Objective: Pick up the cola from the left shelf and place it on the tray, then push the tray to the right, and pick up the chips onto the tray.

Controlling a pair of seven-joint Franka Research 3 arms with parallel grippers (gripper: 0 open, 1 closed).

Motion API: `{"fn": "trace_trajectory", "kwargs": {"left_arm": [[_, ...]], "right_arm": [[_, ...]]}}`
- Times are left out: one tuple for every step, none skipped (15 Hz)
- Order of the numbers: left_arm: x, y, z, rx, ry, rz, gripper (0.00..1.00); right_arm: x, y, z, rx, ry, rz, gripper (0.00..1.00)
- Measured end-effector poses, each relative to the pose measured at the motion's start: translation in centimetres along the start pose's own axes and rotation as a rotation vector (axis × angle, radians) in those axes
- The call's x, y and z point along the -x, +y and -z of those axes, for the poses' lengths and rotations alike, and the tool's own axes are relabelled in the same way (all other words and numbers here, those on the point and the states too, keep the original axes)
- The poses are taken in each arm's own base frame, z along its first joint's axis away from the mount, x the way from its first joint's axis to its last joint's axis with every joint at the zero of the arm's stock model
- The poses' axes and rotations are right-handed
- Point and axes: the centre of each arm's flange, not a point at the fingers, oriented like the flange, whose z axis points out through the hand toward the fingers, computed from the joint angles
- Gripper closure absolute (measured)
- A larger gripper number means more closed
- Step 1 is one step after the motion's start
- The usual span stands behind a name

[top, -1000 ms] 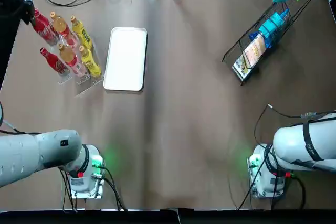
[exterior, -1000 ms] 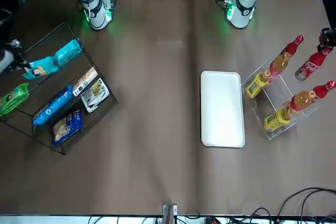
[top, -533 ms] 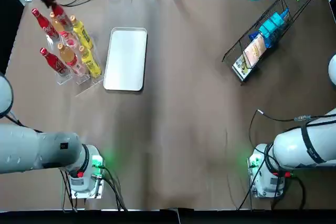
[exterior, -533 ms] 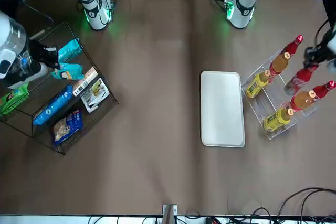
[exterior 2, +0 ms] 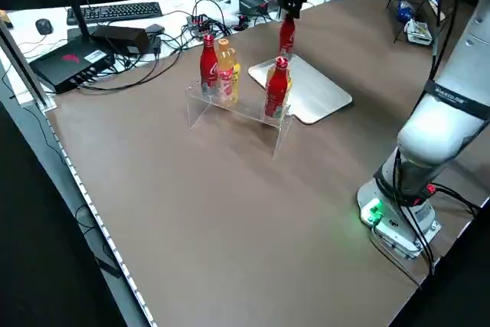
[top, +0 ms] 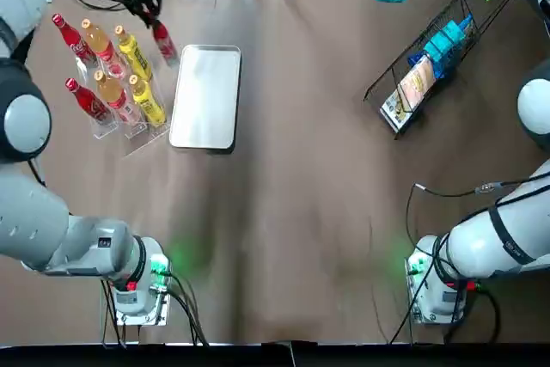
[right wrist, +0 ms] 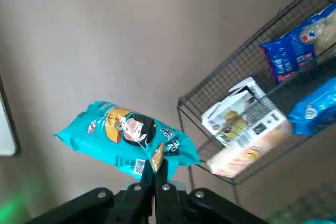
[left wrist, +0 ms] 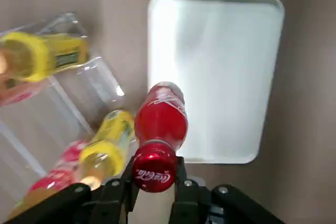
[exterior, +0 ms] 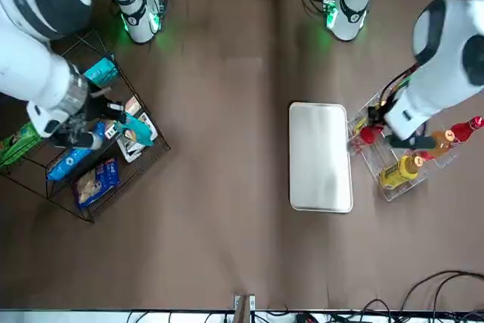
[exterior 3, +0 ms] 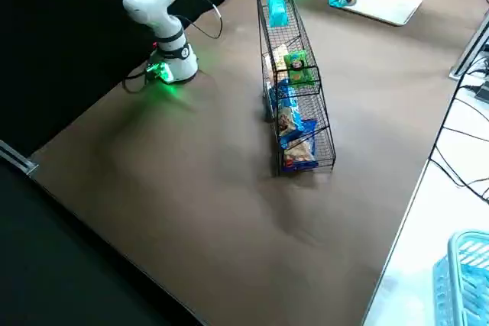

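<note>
While left end effector [left wrist: 151, 184] grips cola [left wrist: 160, 119], outstretched

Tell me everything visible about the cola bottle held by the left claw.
The cola is a glossy red bottle with a red cap bearing white script and white lettering on its shoulder. The left claw is shut on its cap and holds it roughly upright. It hangs between the clear shelf and the tray, beside the tray's edge, apparently touching nothing else.
</note>
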Motion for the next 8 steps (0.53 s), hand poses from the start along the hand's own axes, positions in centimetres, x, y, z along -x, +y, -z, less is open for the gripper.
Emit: {"fn": "trace_trajectory", "kwargs": {"left_arm": [[-0.6,1.2,-1.3,0.012,-0.008,-0.014,0.7],[-1.2,2.3,-2.6,0.018,-0.012,-0.019,0.7],[-1.9,3.4,-3.9,0.019,-0.01,-0.015,0.7],[-2.4,4.7,-5.3,0.021,-0.006,-0.01,0.7],[-2.9,5.9,-6.7,0.022,-0.006,-0.005,0.7],[-3.3,6.9,-8.2,0.021,-0.015,-0.001,0.7],[-3.7,8.3,-10.9,0.011,-0.046,-0.003,0.7],[-3.8,8.5,-11.9,-0.005,-0.057,0.001,0.7]], "right_arm": [[-0.3,-0.7,-0.5,-0.004,0.007,-0.038,0.96],[-0.6,-1.3,-1.0,-0.008,0.016,-0.077,0.96],[-1.0,-1.7,-1.5,-0.012,0.021,-0.117,0.96],[-1.2,-2.0,-2.0,-0.013,0.019,-0.159,0.96],[-1.6,-2.1,-2.6,-0.012,0.012,-0.199,0.96],[-2.0,-2.1,-3.2,-0.012,0.007,-0.233,0.96],[-2.8,-2.4,-4.3,-0.022,0.01,-0.301,0.96],[-3.1,-2.7,-4.7,-0.027,0.016,-0.328,0.96]]}}
